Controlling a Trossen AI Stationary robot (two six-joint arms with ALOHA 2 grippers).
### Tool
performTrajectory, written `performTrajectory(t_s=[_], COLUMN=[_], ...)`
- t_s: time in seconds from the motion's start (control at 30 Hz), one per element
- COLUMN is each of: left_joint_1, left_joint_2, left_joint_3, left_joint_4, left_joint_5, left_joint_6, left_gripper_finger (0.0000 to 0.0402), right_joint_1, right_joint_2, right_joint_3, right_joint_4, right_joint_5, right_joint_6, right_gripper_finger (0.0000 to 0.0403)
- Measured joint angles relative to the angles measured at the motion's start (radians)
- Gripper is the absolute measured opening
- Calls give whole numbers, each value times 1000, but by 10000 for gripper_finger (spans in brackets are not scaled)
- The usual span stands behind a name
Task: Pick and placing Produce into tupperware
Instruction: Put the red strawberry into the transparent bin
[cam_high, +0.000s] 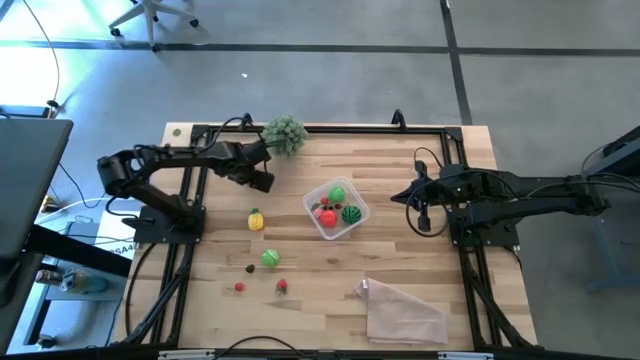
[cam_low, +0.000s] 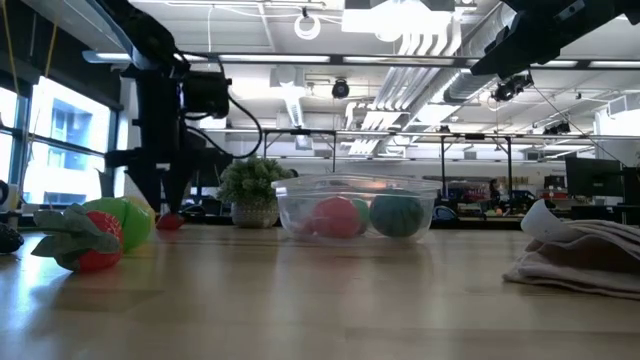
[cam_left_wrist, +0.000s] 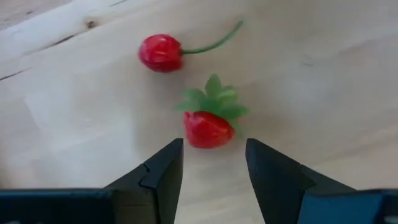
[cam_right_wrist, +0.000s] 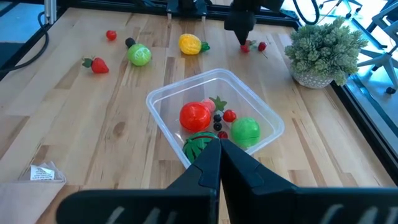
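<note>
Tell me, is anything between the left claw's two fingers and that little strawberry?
Nothing. In the left wrist view, only bare wood lies between the open left gripper and the strawberry, just ahead of the fingertips. A cherry lies beyond it.

Just beyond the closed right gripper (cam_right_wrist: 219, 149) sits the clear tupperware (cam_right_wrist: 163, 102), holding a red tomato (cam_right_wrist: 195, 116) and green fruit (cam_right_wrist: 245, 131).
</note>
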Motion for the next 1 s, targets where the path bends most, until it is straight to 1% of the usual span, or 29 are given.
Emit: performTrajectory(t_s=[0.17, 0.3, 0.43, 0.5, 0.77, 1.0], left_joint_1=[-39, -37, -37, -37, -37, -37], left_joint_2=[-16, -16, -16, -15, -1, -1], left_joint_3=[0, 0, 0, 0, 1, 1], left_joint_4=[-1, 2, 2, 5, 22, 30], left_joint_5=[0, -7, -77, -96, -82, -98], left_joint_6=[1, 4, 55, 82, 165, 207], left_gripper_finger=[165, 165, 166, 166, 166, 166], right_joint_1=[0, 0, 0, 0, 0, 0], right_joint_2=[0, 0, 0, 0, 0, 0], right_joint_3=[0, 0, 0, 0, 0, 0], right_joint_4=[0, 0, 0, 0, 0, -2], right_joint_5=[0, 0, 0, 0, 0, 0], right_joint_6=[0, 0, 0, 0, 0, 0], right_gripper_finger=[0, 0, 0, 0, 0, 0])
